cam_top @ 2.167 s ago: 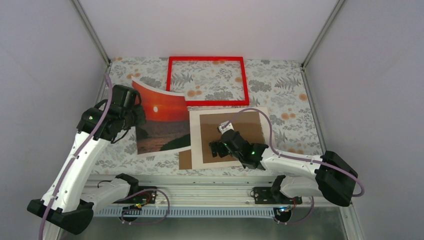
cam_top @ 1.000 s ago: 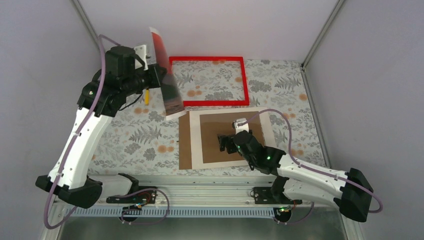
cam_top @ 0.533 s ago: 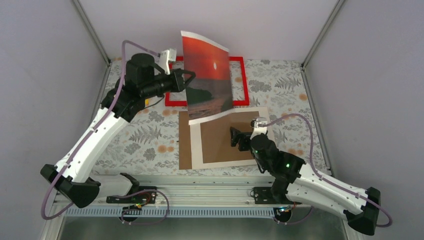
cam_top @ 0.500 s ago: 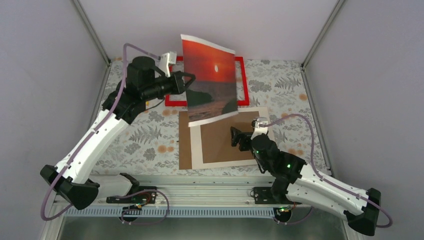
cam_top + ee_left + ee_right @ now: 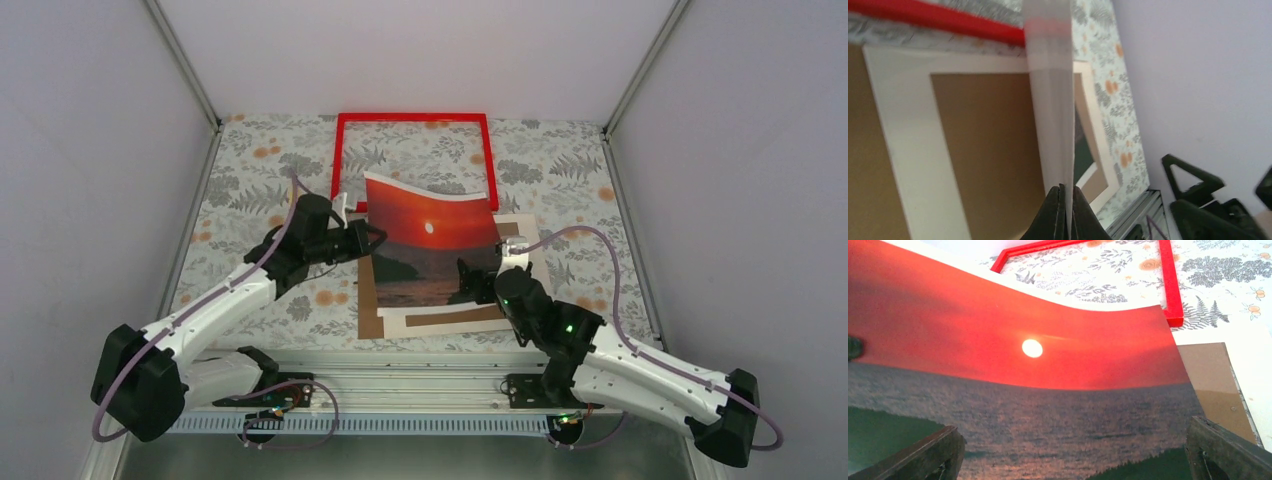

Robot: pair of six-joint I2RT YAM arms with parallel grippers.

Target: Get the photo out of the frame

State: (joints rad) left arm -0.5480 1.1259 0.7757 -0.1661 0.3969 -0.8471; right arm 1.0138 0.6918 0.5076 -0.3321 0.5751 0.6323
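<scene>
Left wrist view shows the left gripper (image 5: 1064, 192), jaws pinched on the photo (image 5: 1050, 100) at its left edge. The sheet's long axis runs rightward from them, over the backing board (image 5: 370, 322) and beneath the right gripper (image 5: 468, 280), whose jaws are spread wide and empty. Beyond both, the frame (image 5: 412, 118) lies on the table (image 5: 250, 180), holding nothing.

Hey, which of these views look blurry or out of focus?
Left wrist: smeared throughout, the photo edge-on and soft, the frame a red streak. Right wrist: the photo crisp, the fingers dim at the corners. Top external: sharp, evenly lit.
</scene>
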